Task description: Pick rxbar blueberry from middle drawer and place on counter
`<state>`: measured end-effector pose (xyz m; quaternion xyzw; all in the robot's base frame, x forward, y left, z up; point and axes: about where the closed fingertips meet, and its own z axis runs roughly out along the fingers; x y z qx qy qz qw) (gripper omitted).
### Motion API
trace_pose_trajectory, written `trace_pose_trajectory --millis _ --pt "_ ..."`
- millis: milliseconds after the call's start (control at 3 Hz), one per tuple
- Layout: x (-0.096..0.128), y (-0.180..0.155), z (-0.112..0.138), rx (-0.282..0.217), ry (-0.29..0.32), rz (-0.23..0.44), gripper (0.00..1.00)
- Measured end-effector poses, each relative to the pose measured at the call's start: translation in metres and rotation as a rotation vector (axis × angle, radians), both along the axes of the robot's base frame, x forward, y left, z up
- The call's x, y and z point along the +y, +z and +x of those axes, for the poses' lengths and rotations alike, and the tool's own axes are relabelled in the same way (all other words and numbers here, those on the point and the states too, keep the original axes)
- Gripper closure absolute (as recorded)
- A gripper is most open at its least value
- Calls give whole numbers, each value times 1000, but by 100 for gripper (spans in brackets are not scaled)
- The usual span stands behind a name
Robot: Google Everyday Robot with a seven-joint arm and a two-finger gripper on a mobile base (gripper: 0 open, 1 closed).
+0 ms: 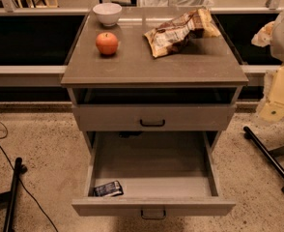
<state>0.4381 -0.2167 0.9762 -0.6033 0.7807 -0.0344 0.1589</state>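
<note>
The rxbar blueberry (107, 188), a small dark blue bar with white print, lies flat in the front left corner of the middle drawer (151, 166). That drawer is pulled fully out, and its handle (152, 214) faces me. The counter (151, 62) is the grey-brown top of the cabinet, above the drawers. My gripper (277, 98) hangs on the cream and white arm at the right edge of the view. It is higher than the cabinet's top, well to the right of it, and far from the bar.
On the counter are a white bowl (107, 12) at the back left, a red apple (106, 43) and a tan-and-brown snack bag (180, 30). The upper drawer (152, 117) is closed. Black stand legs lie on the floor at left (14, 192) and right (270, 158).
</note>
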Motion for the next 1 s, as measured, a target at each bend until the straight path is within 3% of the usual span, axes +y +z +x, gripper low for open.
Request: trace_pose_trajectory --millis 333,667,1000 --pt "0 0 0 0 0 0 0" --pt "12 -50 16 94 34 48 0" --pt "48 -128 10 170 85 165 0"
